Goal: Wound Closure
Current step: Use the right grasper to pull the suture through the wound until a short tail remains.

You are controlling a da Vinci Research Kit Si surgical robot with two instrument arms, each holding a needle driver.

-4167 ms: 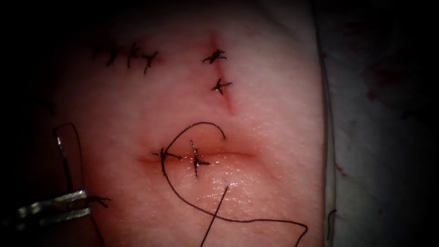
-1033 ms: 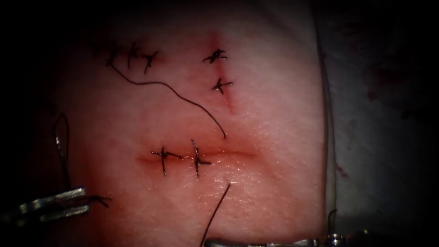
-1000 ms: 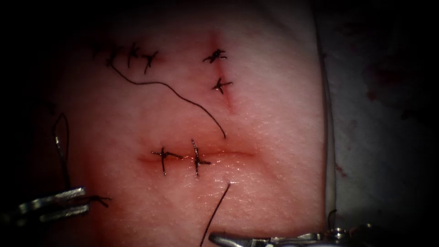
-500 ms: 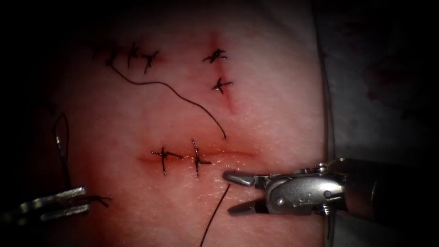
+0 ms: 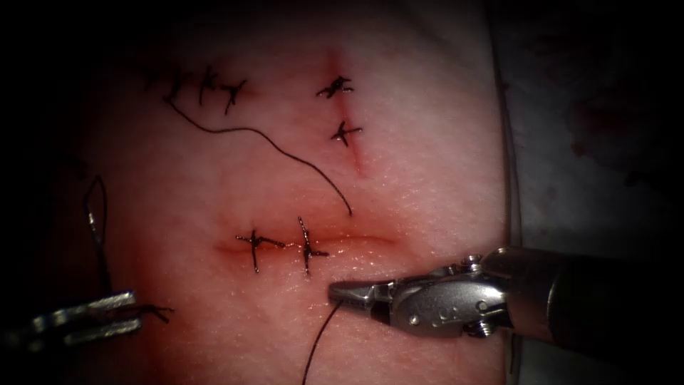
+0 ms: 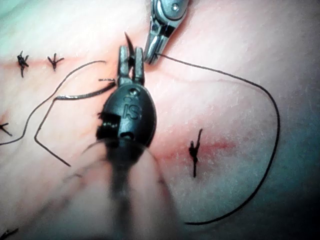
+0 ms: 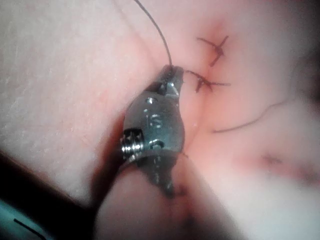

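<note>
The right arm's silver steel claw (image 5: 340, 291) is clamped on the thin dark thread (image 5: 317, 342) just below the red cut (image 5: 356, 240) in the pink tissue (image 5: 427, 178). The left claw (image 5: 132, 314) grips the curved steel needle (image 5: 98, 249) (outside the tissue, well left of the cut). In my judgement, any pull should follow the thread's line gently.

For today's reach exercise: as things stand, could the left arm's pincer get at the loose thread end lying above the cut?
Probably yes. The left pincer, shut on the needle, sits apart at the left; bare tissue lies between it and the thread end. The right pincer, shut on thread, stays below the cut.
</note>
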